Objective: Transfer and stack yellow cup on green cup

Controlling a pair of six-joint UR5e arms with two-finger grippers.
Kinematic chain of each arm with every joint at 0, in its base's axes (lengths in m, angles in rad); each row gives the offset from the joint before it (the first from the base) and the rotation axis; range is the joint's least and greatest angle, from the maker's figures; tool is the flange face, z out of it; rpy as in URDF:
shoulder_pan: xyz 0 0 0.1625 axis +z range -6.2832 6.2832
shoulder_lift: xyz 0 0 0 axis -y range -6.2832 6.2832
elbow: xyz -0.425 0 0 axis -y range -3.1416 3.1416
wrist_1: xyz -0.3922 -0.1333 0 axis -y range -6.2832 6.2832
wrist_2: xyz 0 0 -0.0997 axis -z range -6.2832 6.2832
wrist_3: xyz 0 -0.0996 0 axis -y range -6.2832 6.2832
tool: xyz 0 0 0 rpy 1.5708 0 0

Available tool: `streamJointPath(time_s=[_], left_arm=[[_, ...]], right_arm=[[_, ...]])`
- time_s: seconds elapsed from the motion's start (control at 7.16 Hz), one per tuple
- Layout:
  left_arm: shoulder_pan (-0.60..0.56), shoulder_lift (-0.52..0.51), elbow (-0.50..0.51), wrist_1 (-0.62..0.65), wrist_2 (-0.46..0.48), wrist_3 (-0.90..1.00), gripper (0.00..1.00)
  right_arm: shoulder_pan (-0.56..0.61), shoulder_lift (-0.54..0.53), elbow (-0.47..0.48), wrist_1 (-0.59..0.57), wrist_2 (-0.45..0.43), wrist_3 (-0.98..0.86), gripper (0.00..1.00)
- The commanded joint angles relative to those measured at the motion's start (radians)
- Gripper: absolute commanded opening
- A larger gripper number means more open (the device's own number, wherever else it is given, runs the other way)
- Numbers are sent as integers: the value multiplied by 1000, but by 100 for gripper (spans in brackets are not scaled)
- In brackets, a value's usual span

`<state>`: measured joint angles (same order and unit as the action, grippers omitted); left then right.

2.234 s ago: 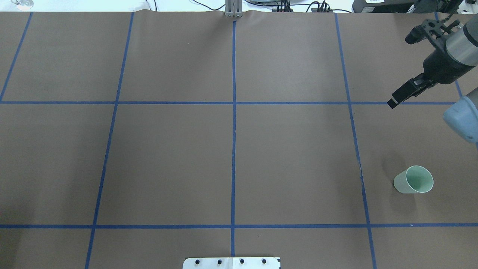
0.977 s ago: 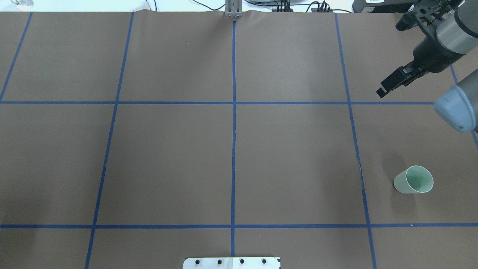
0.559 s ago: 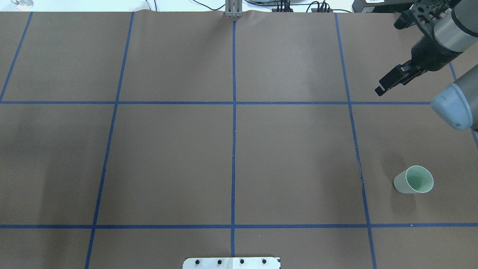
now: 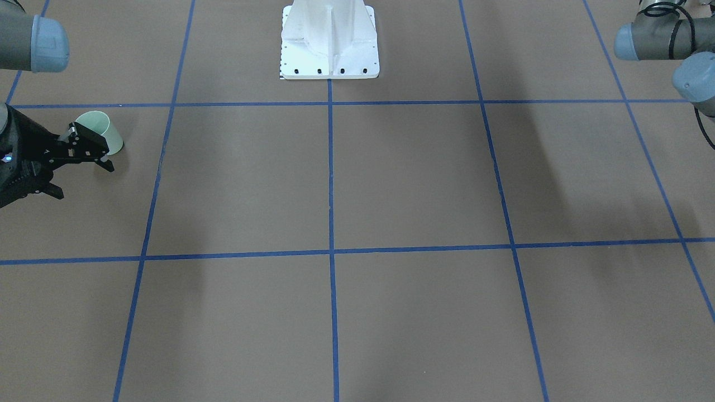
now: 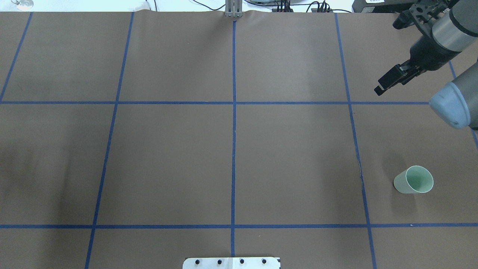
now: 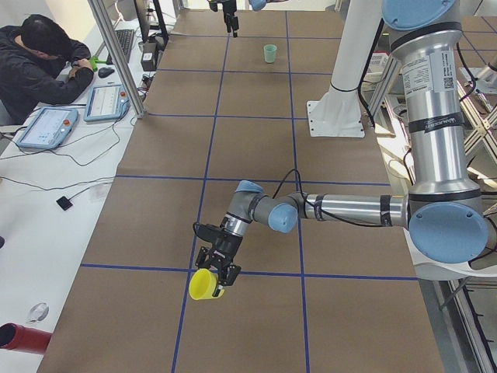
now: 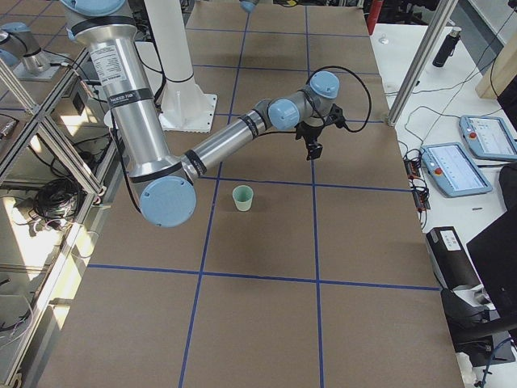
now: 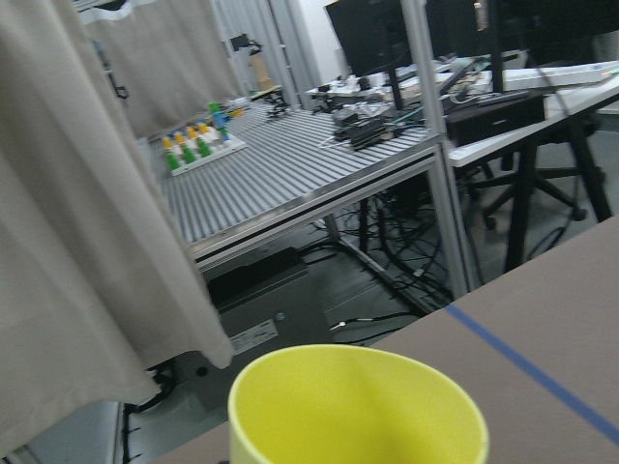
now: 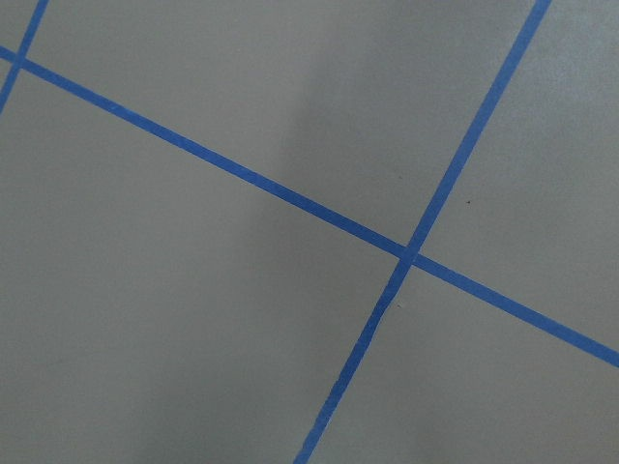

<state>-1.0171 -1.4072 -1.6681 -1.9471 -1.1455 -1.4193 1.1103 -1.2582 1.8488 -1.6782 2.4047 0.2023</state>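
Note:
The green cup [image 5: 412, 181] stands upright on the brown table at the near right; it also shows in the front view [image 4: 110, 134] and in the right side view [image 7: 242, 197]. My right gripper [image 4: 84, 181] hangs open and empty above the table, beyond the green cup and apart from it; in the overhead view [image 5: 384, 84] it is at the far right. The yellow cup [image 6: 203, 285] is at my left gripper [image 6: 217, 268], well above the table's left end. Its rim fills the bottom of the left wrist view [image 8: 358, 406]. That gripper is closed on the cup.
Blue tape lines divide the brown table into squares. The white robot base plate [image 5: 231, 262] sits at the near middle edge. A seated operator [image 6: 39, 62] and tablets are at a side bench beyond the table's far edge.
My right gripper has moved toward the far edge of the table and a little to the left, away from the green cup. The green cup has not moved.

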Motion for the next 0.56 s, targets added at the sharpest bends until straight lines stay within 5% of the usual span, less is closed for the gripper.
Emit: streamJointPath(time_s=[0.0, 0.14, 0.42], left_arm=[[-2, -150, 2, -72, -11, 129, 0], [-3, -235, -1, -79, -20, 219, 0], [27, -341, -42, -165, -226, 352, 0]], right_arm=[[0, 0, -2, 0, -1, 0, 100], [0, 2, -2, 0, -1, -1, 100], [0, 2, -2, -2, -4, 0, 100]])
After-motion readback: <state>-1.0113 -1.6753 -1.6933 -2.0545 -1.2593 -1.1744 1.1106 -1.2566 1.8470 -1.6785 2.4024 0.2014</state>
